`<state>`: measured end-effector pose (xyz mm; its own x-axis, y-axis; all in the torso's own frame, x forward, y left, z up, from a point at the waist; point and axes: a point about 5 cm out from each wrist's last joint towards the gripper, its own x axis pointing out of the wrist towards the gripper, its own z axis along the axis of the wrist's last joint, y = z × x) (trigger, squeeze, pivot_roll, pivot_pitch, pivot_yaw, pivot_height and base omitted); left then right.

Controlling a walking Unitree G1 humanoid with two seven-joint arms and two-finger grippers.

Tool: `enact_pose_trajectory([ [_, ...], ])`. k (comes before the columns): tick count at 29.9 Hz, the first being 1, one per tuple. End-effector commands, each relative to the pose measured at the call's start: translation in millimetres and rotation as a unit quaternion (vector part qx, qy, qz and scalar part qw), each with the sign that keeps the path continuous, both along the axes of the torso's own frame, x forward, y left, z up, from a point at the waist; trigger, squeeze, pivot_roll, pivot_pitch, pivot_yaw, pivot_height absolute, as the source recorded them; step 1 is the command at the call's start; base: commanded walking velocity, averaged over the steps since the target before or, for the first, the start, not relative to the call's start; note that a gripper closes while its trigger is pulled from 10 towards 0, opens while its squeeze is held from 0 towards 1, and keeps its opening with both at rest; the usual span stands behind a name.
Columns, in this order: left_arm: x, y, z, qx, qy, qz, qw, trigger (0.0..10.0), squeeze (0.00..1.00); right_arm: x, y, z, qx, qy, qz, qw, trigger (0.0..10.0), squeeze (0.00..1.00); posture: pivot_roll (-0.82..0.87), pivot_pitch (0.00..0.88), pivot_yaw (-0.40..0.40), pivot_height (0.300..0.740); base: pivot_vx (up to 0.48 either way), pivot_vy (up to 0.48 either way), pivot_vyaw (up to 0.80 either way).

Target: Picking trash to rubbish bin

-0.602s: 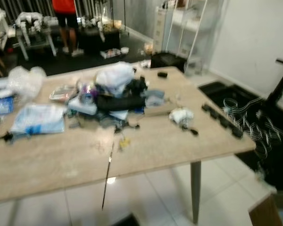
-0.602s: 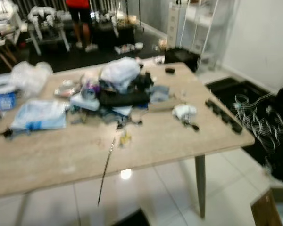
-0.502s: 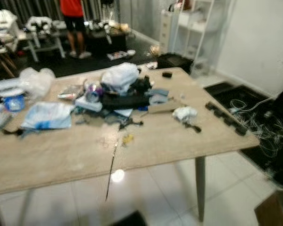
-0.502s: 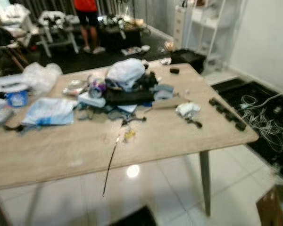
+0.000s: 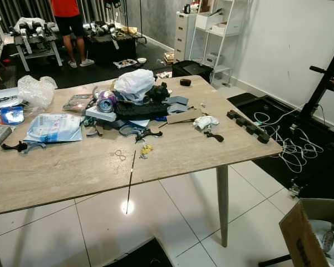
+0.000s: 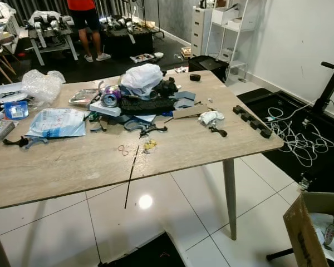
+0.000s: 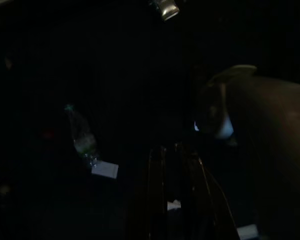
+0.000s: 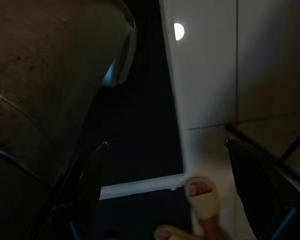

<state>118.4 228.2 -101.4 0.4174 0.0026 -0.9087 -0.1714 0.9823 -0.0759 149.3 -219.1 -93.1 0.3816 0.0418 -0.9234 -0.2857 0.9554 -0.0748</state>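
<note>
A wooden table (image 5: pixel 72 172) carries a heap of clutter. In it are a white plastic bag (image 5: pixel 134 83), a crumpled white tissue (image 5: pixel 205 120), a round can (image 5: pixel 106 103) and a clear plastic wrap (image 5: pixel 34 90). A black bin (image 5: pixel 190 69) stands on the floor behind the table. My left gripper (image 7: pixel 174 195) hangs in the dark with its fingers close together and nothing between them. A plastic bottle (image 7: pixel 82 137) and a paper scrap (image 7: pixel 105 170) lie on the dark floor beyond it. My right gripper (image 8: pixel 172 190) hangs open above white tiles.
An open cardboard box (image 5: pixel 309 236) with tape rolls stands at the lower right. White cables (image 5: pixel 286 147) and a black stand (image 5: pixel 323 83) are to the right. A person (image 5: pixel 69 25) stands at the back. A person's sandalled foot (image 8: pixel 202 197) is on the tiles near my right gripper.
The head camera has shifted and the blur is gone; the table sits higher and further left in view and the cardboard box now shows more. Nothing on the table has moved.
</note>
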Motion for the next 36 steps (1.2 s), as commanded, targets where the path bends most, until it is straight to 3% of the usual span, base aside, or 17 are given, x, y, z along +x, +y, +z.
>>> enact_pose_trajectory([
  [1, -9.0, -1.2, -3, 0.001, 0.015, 0.006, 1.000, 10.0, 0.00, 2.2, 6.0, 0, 0.015, -0.004, 0.005, 1.000, 10.0, 0.00, -0.11, 0.157, 0.043, 0.740, 0.000, -0.311, 0.69],
  [10, -9.7, -0.8, -3, 0.000, 0.015, 0.010, 1.000, 10.0, 0.00, 5.4, 6.0, 1, 0.016, -0.013, 0.007, 1.000, 10.0, 0.00, -0.11, 0.151, 0.041, 0.740, 0.000, 0.000, 0.68],
  [13, -9.4, -1.0, -3, -0.001, 0.015, 0.007, 1.000, 10.0, 0.00, 17.4, 6.6, 7, 0.020, -0.037, 0.018, 0.999, 10.0, 0.00, -0.12, 0.150, 0.042, 0.740, 0.000, 0.000, 0.68],
  [14, -8.6, -1.3, -3, -0.001, 0.015, 0.006, 1.000, 10.0, 0.00, 31.3, 9.8, 13, 0.033, -0.066, 0.025, 0.997, 10.0, 0.00, -0.12, 0.150, 0.043, 0.740, 0.000, 0.000, 0.68],
  [15, -8.6, -1.3, -3, -0.001, 0.015, 0.006, 1.000, 10.0, 0.00, 31.3, 9.8, 13, 0.033, -0.066, 0.025, 0.997, 10.0, 0.00, -0.12, 0.150, 0.043, 0.740, 0.000, 0.000, 0.68],
  [20, -6.5, -3.4, -3, -0.004, 0.013, 0.001, 1.000, 10.0, 0.00, 70.2, 22.7, 36, 0.080, -0.140, 0.077, 0.984, 10.0, 0.00, -0.13, 0.150, 0.046, 0.740, 0.000, 0.000, 0.68],
  [24, -6.1, -3.9, -3, -0.005, 0.012, -0.001, 1.000, 10.0, 0.00, 83.7, 30.5, 46, 0.102, -0.161, 0.112, 0.975, 10.0, 0.00, -0.13, 0.153, 0.045, 0.740, 0.000, 0.000, 0.68],
  [26, -5.6, -4.6, -3, -0.006, 0.011, -0.001, 1.000, 10.0, 0.00, 112.5, 52.7, 72, 0.197, -0.207, 0.161, 0.945, 10.0, 0.00, -0.12, 0.157, 0.045, 0.740, 0.000, 0.000, 0.21],
  [27, -5.6, -4.6, -3, -0.006, 0.011, -0.001, 1.000, 10.0, 0.00, 112.5, 52.7, 72, 0.197, -0.207, 0.161, 0.945, 10.0, 0.00, -0.12, 0.157, 0.045, 0.740, 0.000, 0.000, 0.00],
  [29, -6.0, -4.7, -3, -0.007, 0.011, -0.001, 1.000, 10.0, 0.00, 122.6, 63.9, 86, 0.261, -0.223, 0.180, 0.922, 10.0, 0.00, -0.12, 0.159, 0.045, 0.740, 0.000, 0.000, 0.00],
  [30, -6.0, -4.7, -3, -0.007, 0.011, -0.001, 1.000, 10.0, 0.00, 122.6, 63.9, 86, 0.261, -0.223, 0.180, 0.922, 10.0, 0.00, -0.12, 0.159, 0.045, 0.740, 0.000, 0.000, 0.00],
  [31, -6.5, -4.6, -3, -0.007, 0.011, 0.000, 1.000, 10.0, 0.00, 126.8, 70.7, 94, 0.297, -0.230, 0.197, 0.906, 10.0, 0.00, -0.12, 0.161, 0.045, 0.740, 0.000, 0.000, 0.00],
  [32, -9.8, -4.0, -4, -0.006, 0.015, 0.000, 1.000, 10.0, 0.00, 137.5, 88.4, 126, 0.398, -0.254, 0.246, 0.846, 10.0, 0.00, -0.12, 0.163, 0.045, 0.740, 0.000, 0.000, 0.00],
  [33, -11.2, -3.6, -4, -0.006, 0.017, 0.000, 1.000, 10.0, 0.00, 139.8, 94.6, 139, 0.436, -0.264, 0.264, 0.819, 10.0, 0.00, -0.12, 0.163, 0.045, 0.740, 0.000, 0.000, 0.00],
  [35, -13.6, -2.6, -4, -0.006, 0.019, 0.001, 1.000, 10.0, 0.00, 147.0, 103.3, 183, 0.513, -0.319, 0.279, 0.746, 10.0, 0.00, -0.12, 0.164, 0.044, 0.740, 0.000, 0.000, 0.00],
  [36, -13.6, -2.6, -4, -0.006, 0.019, 0.001, 1.000, 10.0, 0.00, 147.0, 103.3, 183, 0.513, -0.319, 0.279, 0.746, 10.0, 0.00, -0.12, 0.164, 0.044, 0.740, 0.000, 0.000, 0.00],
])
